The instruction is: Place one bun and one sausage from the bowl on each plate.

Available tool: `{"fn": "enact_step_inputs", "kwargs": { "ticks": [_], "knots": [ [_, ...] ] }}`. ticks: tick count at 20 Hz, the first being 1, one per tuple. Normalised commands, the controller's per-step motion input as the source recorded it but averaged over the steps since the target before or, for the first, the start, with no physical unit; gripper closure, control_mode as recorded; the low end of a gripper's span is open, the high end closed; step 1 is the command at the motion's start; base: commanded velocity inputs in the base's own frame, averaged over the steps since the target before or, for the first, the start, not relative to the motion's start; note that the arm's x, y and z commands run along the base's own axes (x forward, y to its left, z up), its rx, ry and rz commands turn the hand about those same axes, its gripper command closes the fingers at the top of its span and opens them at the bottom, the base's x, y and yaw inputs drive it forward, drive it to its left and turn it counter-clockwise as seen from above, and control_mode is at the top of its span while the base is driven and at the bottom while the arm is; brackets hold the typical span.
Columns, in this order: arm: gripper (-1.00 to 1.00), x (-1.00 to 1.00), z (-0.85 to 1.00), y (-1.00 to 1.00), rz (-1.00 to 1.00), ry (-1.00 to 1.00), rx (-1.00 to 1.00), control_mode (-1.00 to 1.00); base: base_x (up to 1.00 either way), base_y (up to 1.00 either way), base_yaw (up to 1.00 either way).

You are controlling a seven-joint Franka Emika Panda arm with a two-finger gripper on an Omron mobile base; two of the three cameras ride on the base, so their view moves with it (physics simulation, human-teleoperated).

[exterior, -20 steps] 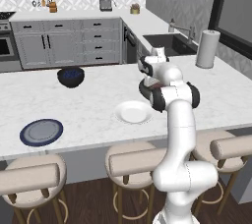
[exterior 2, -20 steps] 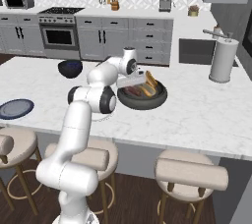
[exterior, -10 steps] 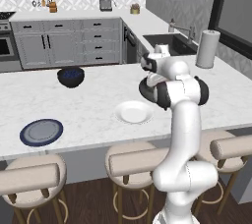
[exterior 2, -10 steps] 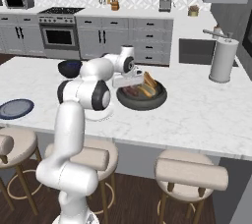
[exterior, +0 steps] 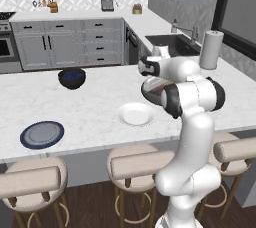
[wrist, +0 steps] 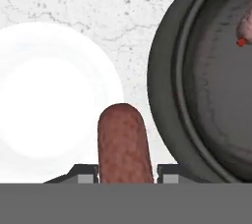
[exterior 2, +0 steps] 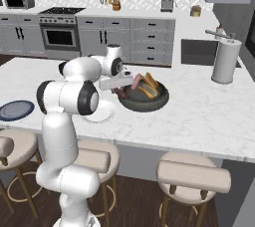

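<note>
My gripper [wrist: 124, 176] is shut on a reddish-brown sausage [wrist: 123, 144] that sticks out between the finger tips. It hangs over the counter strip between the white plate [wrist: 49, 95] and the rim of the dark bowl [wrist: 167, 95]. In the right base view the hand [exterior 2: 119, 82] holds the sausage [exterior 2: 125, 80] at the left edge of the bowl [exterior 2: 144, 105], where two tan buns [exterior 2: 148, 82] lie. A pinkish end of another sausage [wrist: 244, 26] shows inside the bowl. The blue-rimmed plate [exterior 2: 15, 110] lies far left.
A small dark-blue bowl [exterior: 71, 78] stands at the back of the island, and a paper towel roll [exterior 2: 222, 61] at its right end. The sink [exterior: 167, 42] lies behind. Stools [exterior: 135, 164] line the near edge.
The jaws have closed on a sausage in the bowl. The hand has then drawn it back over the bowl's left rim toward the white plate.
</note>
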Motion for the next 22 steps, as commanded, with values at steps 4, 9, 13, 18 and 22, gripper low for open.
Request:
{"fn": "enact_step_inputs", "kwargs": {
  "ticks": [4,9,13,18,22],
  "knots": [
    [1.0,0.0,-0.19,0.81,0.01,0.0,0.0,-1.0,0.0,0.0,0.0],
    [1.0,0.0,-0.34,0.61,0.04,0.01,-0.01,-1.0,0.0,0.0,0.0],
    [1.0,0.05,-0.45,0.3,0.0,0.01,-0.03,-1.0,0.0,0.0,0.0],
    [1.0,0.11,-0.25,0.2,0.0,0.0,-0.01,-1.0,0.0,0.0,0.0],
    [1.0,0.03,-0.16,-0.01,0.0,-0.05,0.0,-1.0,0.0,0.0,0.0]
  ]
}}
